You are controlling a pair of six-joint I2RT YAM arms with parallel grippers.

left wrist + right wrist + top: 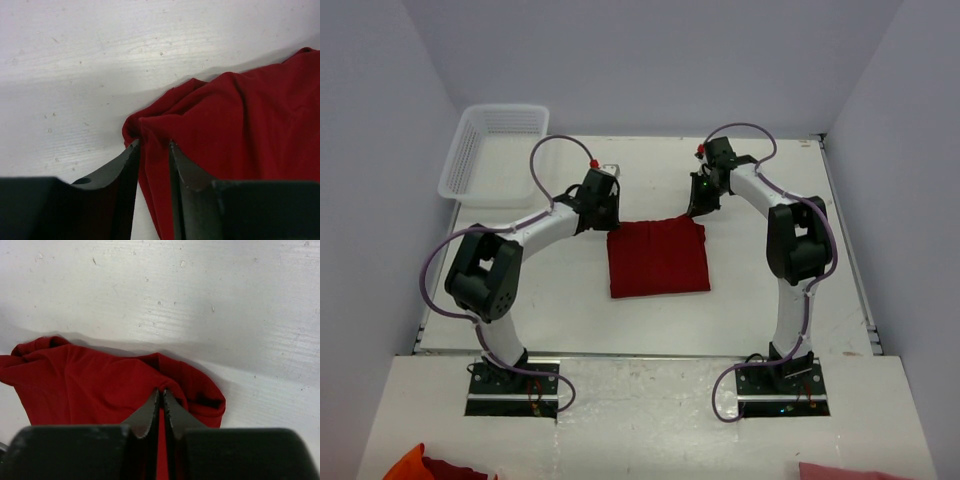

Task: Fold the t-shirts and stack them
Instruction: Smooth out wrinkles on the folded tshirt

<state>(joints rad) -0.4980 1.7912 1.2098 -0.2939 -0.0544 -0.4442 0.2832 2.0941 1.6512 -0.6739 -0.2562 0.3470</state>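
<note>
**Top view with both wrist views.** The t-shirt (658, 260) lay folded to a rough rectangle at the middle of the table (560, 310), between the two arms. The right gripper (161, 394) had its jaws all but closed on a thin fold at the far right corner. The left gripper (153, 146) stood partly open at the far left corner, with a bunched fold lying between its fingers (125, 162) but not clearly pinched.

You would have judged the cloth light, limp and a little clingy. It was likely to sag and crease wherever it went unsupported, and a single layer could slip out of a shallow pinch. The corners and the doubled far edge offered you the surest hold, taken through all layers.

The near edge lay flat and straight, the far one rumpled. Bare table showed on every side of the t-shirt. The basket (492, 150) sat well apart at the far left, and the side walls (380, 150) rose just beyond the table's edges.
</note>
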